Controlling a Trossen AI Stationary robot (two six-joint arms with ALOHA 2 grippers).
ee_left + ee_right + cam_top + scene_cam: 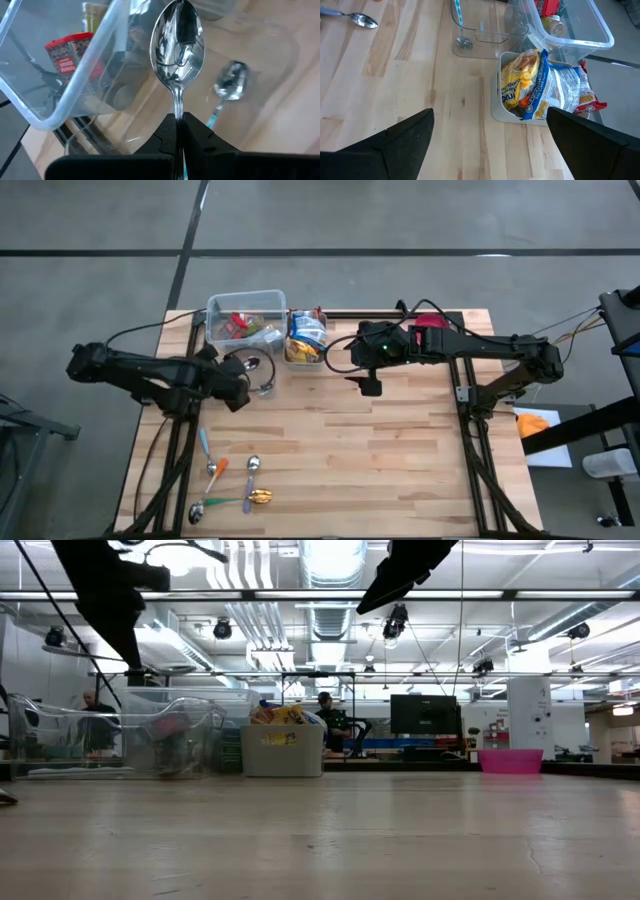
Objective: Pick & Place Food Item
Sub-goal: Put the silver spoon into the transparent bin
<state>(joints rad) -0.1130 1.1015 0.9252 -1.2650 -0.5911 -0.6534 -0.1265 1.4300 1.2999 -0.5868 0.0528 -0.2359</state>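
the left gripper (178,125) pinched a spoon (178,45) by its handle — a clear bin (75,85) just beside; the right gripper (490,135) hung spread near a snack bag (540,87).

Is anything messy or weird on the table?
The spoons lie scattered at odd angles near the front edge. The left gripper holds a spoon, though the job is about food. Nothing looks spilled.
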